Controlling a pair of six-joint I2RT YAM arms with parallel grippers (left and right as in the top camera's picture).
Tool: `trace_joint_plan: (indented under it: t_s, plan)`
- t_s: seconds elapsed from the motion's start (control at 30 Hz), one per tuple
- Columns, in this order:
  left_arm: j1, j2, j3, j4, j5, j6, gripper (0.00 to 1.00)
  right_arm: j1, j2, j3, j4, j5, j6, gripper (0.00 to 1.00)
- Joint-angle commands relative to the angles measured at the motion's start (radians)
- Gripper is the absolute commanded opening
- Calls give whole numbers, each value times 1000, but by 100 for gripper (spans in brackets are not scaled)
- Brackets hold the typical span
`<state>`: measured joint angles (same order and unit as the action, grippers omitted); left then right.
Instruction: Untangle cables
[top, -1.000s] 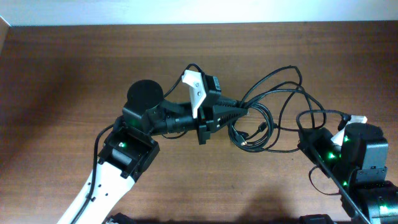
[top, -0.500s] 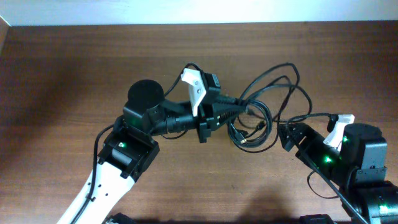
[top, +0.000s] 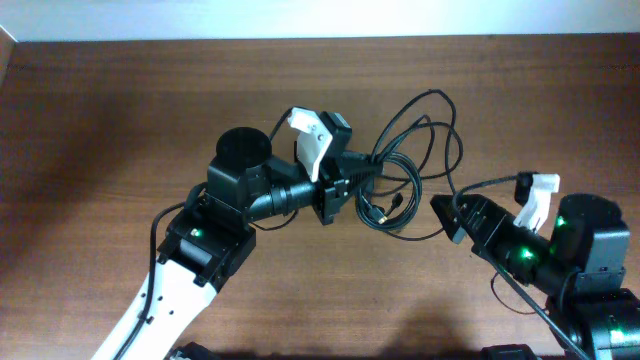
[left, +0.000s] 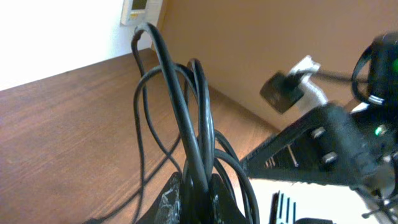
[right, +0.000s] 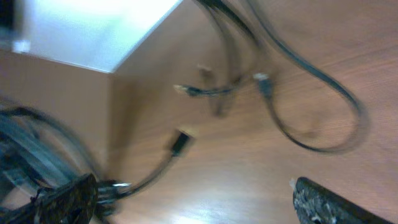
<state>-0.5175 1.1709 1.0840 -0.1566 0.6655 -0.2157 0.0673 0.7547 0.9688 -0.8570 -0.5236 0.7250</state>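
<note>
Thin black cables hang in a tangled bundle of loops above the table's middle, silver-tipped plugs hanging at its lower edge. My left gripper is shut on the bundle's left side. In the left wrist view the cables rise out of the shut left gripper in several loops. My right gripper is open, just right of the bundle and apart from it. In the blurred right wrist view the right gripper stands wide open over bare wood; the cables and plugs lie ahead of it.
The wooden table ends at a pale wall along the far edge. A thicker black cord arcs from my right arm's white camera mount. The right arm fills the right of the left wrist view.
The right gripper has opened and moved left toward the bundle. The left gripper has drawn the cables slightly left and up, tightening the loops.
</note>
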Motion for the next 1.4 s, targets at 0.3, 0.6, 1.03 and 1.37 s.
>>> trace_joint_plan:
  t_s: [0.3,0.6,1.03,1.37]
  plan:
    - [-32,-5,12,-17,124,169,0,5,-2,4,266,-256,122,99]
    - [-112,13,12,-17,124,169,0,5,-2,4,349,-271,133,99]
    - [-207,67,12,26,124,168,0,5,-2,4,367,-255,133,43]
    - [-211,67,12,36,143,168,0,5,-2,4,367,-254,132,9]
